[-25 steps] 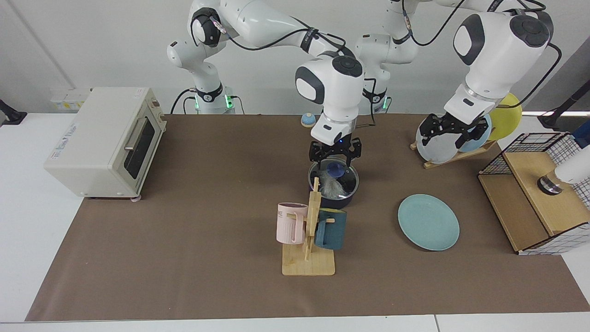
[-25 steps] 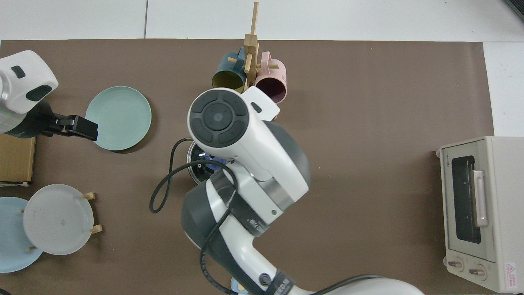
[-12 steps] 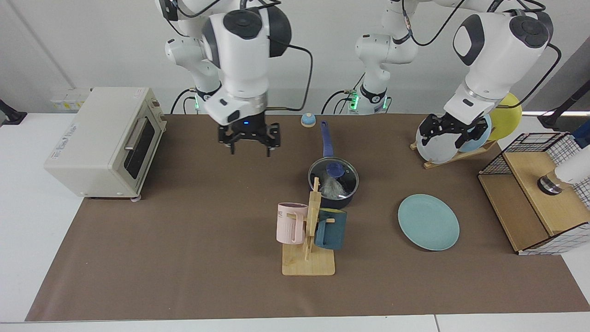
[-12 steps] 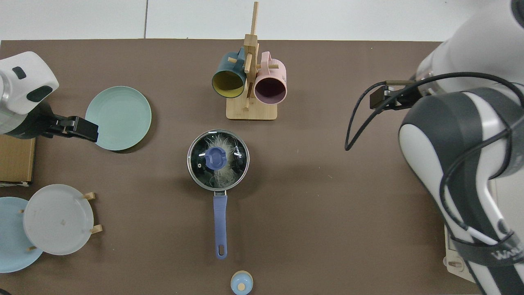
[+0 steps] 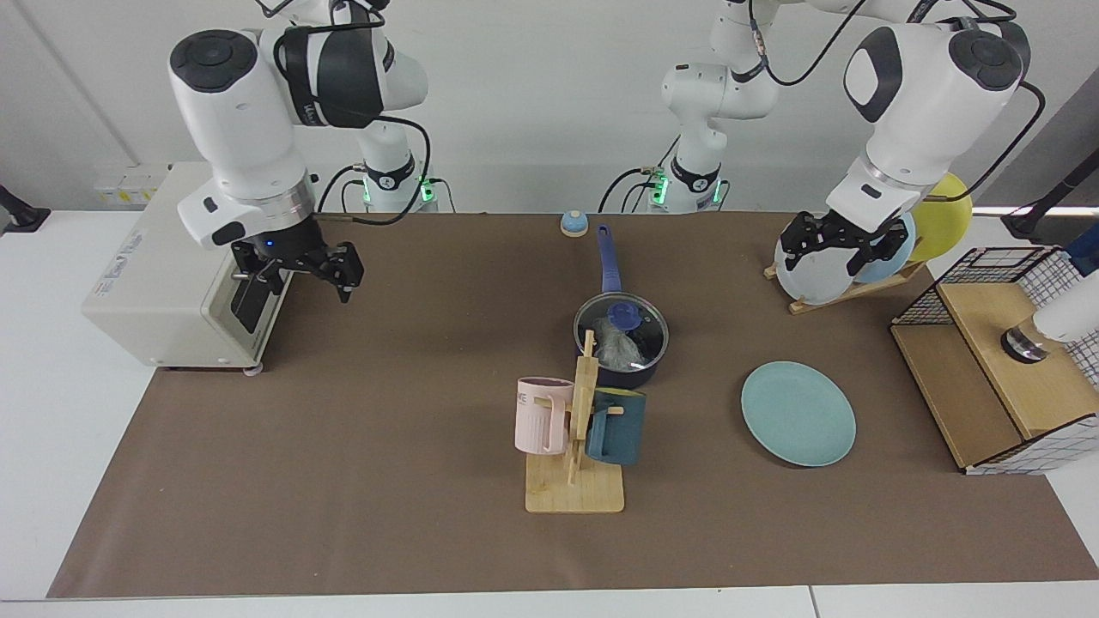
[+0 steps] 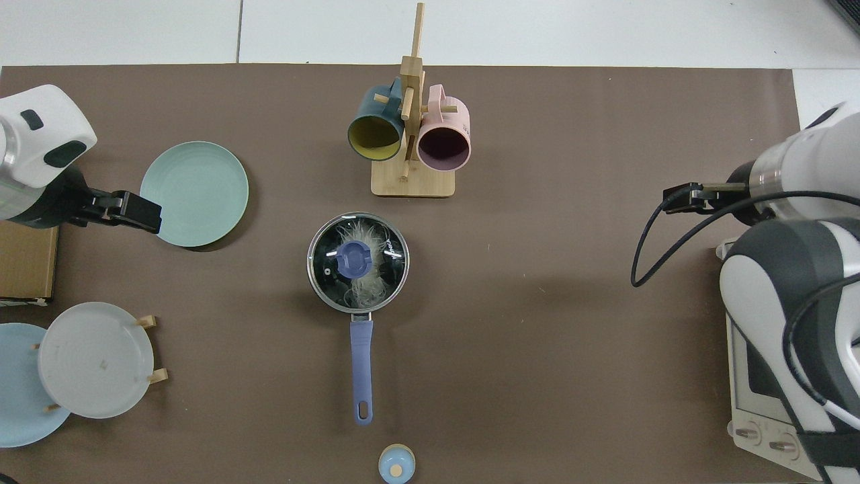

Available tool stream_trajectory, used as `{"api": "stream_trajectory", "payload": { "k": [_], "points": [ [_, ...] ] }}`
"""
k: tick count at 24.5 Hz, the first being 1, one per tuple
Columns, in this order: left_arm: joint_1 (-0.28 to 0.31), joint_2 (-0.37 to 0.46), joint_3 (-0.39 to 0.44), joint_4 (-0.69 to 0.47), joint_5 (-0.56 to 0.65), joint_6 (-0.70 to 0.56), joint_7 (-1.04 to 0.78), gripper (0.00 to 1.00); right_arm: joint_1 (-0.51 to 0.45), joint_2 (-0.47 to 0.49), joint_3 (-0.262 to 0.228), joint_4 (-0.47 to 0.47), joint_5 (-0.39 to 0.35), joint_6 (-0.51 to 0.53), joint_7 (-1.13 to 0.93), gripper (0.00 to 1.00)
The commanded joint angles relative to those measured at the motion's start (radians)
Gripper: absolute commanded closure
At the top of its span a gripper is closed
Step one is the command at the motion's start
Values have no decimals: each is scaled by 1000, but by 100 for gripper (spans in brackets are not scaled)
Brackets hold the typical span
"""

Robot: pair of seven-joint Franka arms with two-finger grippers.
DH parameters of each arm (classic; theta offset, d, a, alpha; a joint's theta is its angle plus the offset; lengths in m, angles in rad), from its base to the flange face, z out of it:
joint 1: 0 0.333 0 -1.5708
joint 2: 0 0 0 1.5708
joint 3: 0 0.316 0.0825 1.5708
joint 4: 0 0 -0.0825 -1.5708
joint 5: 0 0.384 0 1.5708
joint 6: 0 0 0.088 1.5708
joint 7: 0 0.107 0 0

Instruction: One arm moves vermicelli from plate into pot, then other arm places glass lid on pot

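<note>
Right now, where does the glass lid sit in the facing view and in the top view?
Facing view: glass lid on the pot, centre, behind the mug rack.
Top view: lid centre-left, below the mug rack.
Shared landmark: the mug rack.

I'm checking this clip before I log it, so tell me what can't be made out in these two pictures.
- Pot: in the facing view the mug rack covers its near side.
- Right gripper: in the top view its fingertips are too dark to separate.
- Toaster oven: in the top view the right arm covers most of it.
- Left gripper: against the upright plates in the facing view, its finger gap is unreadable.
- Vermicelli: its amount is blurred by the glass lid.
</note>
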Motion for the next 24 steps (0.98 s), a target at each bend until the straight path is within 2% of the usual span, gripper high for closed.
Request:
{"api": "stream_trajectory", "payload": {
  "k": [1,5,7,10,15,21,24],
  "points": [
    [-1,-16,4,-16,-7,-9,3,0,-5,-110,14,-153,2,66,-13,0],
    [-1,-16,4,-16,-7,-9,5,0,1,-110,14,-142,2,20,-10,0],
    [-1,-16,4,-16,-7,-9,0,0,-5,-90,14,-81,2,14,-38,0],
    [-1,-16,4,-16,-7,-9,2,0,0,-56,14,-9,10,-89,-48,0],
    [-1,-16,4,-16,-7,-9,5,0,1,-54,15,-4,13,-101,-50,0],
    [-1,-16,4,-15,-7,-9,7,0,-16,-33,14,55,82,-111,-41,0],
    [-1,-16,4,-16,-7,-7,7,0,-14,-21,14,74,86,-137,-41,0]
  ]
}}
